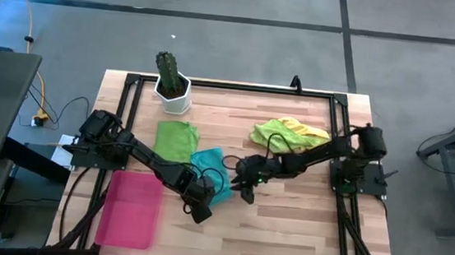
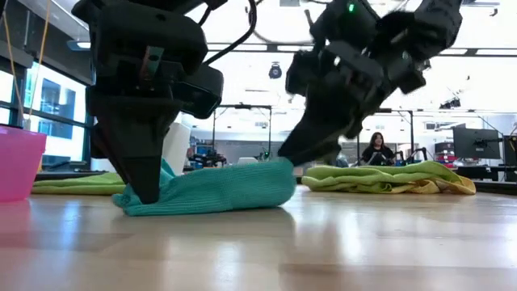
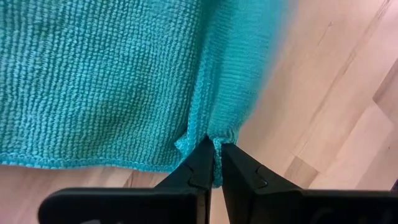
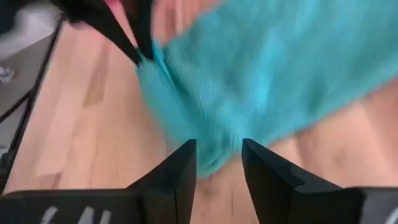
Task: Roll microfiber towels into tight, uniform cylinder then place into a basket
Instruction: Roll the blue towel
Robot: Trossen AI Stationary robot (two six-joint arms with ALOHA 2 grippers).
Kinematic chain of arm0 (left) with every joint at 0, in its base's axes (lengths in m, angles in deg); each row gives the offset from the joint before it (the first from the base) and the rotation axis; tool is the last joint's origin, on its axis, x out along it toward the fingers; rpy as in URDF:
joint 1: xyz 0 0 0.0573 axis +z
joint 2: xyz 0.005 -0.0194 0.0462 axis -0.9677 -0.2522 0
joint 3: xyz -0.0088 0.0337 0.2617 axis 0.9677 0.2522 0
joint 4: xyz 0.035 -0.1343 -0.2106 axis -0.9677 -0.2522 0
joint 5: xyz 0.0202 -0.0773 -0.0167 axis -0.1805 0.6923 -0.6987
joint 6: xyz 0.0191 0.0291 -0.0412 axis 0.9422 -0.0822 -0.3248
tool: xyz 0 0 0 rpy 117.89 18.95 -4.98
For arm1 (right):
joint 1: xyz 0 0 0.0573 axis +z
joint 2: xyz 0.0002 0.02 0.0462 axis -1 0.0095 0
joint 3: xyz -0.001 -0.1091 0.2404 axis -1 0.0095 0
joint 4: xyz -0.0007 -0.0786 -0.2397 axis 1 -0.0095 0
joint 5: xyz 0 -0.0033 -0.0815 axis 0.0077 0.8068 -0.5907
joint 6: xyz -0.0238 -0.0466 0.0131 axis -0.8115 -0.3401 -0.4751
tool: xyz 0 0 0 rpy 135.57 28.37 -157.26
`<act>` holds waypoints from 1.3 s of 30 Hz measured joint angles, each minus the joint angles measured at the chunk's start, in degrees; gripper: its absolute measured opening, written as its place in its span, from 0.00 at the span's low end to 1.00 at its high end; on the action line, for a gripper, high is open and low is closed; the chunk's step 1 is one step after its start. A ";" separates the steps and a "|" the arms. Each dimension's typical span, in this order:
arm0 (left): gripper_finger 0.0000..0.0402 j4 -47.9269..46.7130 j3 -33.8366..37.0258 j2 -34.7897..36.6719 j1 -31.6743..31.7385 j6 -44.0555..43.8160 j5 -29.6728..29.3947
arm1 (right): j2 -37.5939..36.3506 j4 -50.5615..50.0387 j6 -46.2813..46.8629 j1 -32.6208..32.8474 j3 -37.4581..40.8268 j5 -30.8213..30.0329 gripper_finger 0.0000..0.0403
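Towels on the table number four: one green towel (image 1: 176, 139) lying flat near the white pot with a cactus (image 1: 172, 85), one teal towel (image 1: 214, 172) at the table's middle, and a lime green towel (image 1: 275, 132) heaped together with a yellow towel (image 1: 310, 131) toward the right. One pink basket (image 1: 130, 210) sits at the left front of the table, holding nothing that shows in the high view.

Starting from the left, the left gripper (image 3: 215, 151) stands at the near corner of the teal towel, its two fingers pinched tight on the cloth's hem, tips down against the wood. The teal towel stretches away from that pinch toward the right arm, partly bunched into a low roll in the low view (image 2: 210, 187).

The right gripper (image 4: 217, 155) is at the towel's other end, its fingers parted with a fold of teal cloth lying between them; whether the pads touch the cloth cannot be told. Both grippers are on the same towel, well apart from the basket and from the other three cloths.
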 joint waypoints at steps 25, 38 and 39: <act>0.04 0.44 0.00 -0.02 0.22 -0.42 -0.88 | 3.07 11.04 -43.15 12.29 -0.24 -12.64 0.31; 0.04 0.60 -0.02 -0.02 0.26 -0.59 -0.55 | 8.04 13.38 -42.99 10.00 -0.29 -14.20 0.31; 0.04 0.62 -0.02 -0.02 0.26 -0.60 -0.55 | 8.13 13.45 -42.99 9.75 -0.29 -15.19 0.31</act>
